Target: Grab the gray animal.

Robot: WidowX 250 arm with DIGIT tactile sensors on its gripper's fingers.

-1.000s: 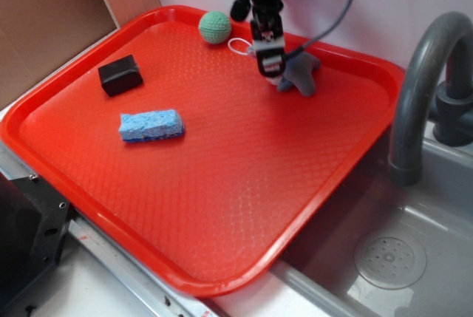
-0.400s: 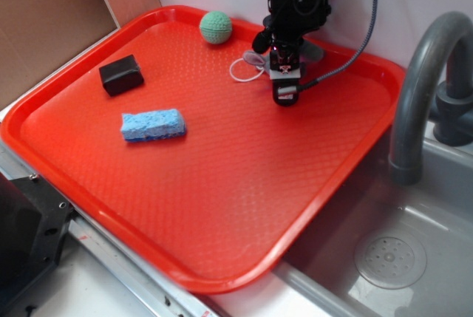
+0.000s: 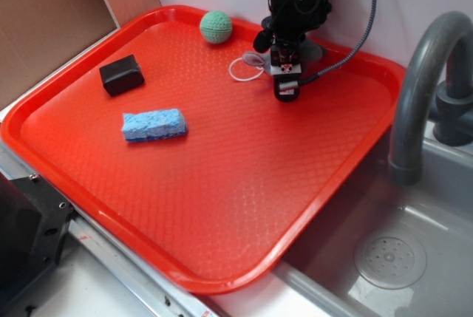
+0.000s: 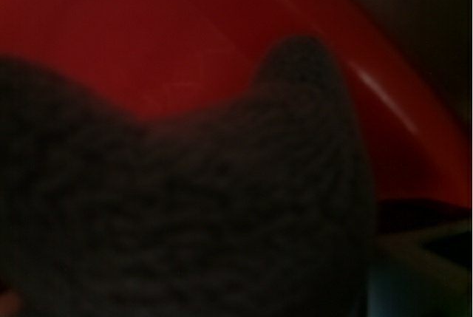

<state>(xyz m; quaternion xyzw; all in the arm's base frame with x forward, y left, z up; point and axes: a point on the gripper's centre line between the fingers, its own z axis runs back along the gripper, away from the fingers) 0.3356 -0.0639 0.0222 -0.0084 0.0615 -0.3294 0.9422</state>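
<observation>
Gray animal lies at the far side of the red tray, mostly hidden behind the hand, which stands low over it; only gray bits and its white loop show in the exterior view. A green ball, black block and blue sponge sit apart. Whether the hand grips, I cannot tell.

Wrist view fills with blurred gray knit pressed close to the lens against the tray's red, suggesting the plush sits right at the hand.
</observation>
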